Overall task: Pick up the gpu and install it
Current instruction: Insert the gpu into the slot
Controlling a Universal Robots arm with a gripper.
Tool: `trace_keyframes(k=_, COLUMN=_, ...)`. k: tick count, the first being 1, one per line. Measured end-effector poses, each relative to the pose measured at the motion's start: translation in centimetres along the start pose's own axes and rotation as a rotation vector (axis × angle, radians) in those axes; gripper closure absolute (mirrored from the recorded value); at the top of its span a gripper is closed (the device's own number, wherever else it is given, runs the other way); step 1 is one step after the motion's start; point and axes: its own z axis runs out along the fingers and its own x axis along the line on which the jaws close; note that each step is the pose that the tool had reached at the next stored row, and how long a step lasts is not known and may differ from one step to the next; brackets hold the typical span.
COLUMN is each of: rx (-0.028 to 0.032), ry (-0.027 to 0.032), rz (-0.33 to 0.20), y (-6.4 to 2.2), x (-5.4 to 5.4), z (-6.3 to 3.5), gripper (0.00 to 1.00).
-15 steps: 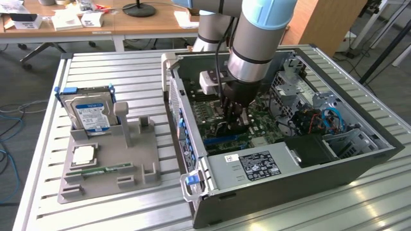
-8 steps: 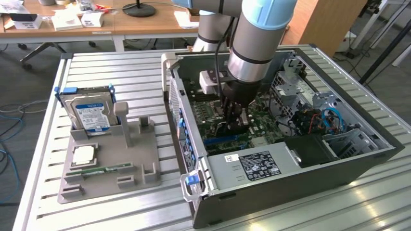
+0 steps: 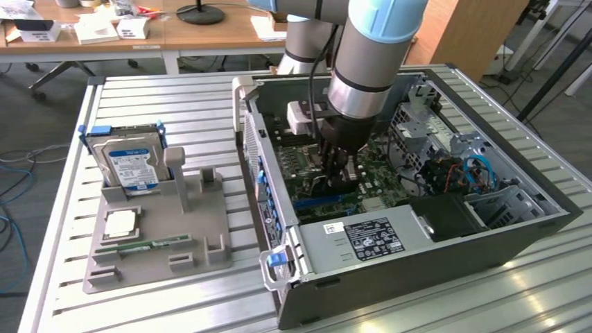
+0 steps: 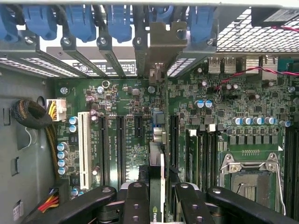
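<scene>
My gripper (image 3: 337,166) reaches down into the open computer case (image 3: 277,208), just above the green motherboard (image 3: 375,173). It is shut on the gpu (image 4: 156,182), a thin dark card seen edge-on between the two black fingers (image 4: 135,200). The card stands upright over the black expansion slots (image 4: 119,149) in the middle of the board. Its silver metal bracket (image 4: 161,46) lies against the case's rear slot openings. In the exterior view the arm hides most of the gpu (image 3: 335,186). I cannot tell whether the card's edge is touching a slot.
Left of the case, a grey fixture (image 3: 157,243) holds a hard drive (image 3: 129,163), a processor chip (image 3: 120,223) and a green memory stick (image 3: 148,244). Inside the case are a labelled power supply (image 3: 365,239), blue slot clips (image 4: 79,21), a white slot (image 4: 84,149) and a processor socket (image 4: 250,179).
</scene>
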Motion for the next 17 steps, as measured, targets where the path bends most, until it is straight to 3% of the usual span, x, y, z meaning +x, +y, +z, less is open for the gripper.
trace_keyframes(k=17, rx=0.0002, ry=-0.0001, rz=0.006, y=0.01, x=0.0, z=0.11, gripper=0.74)
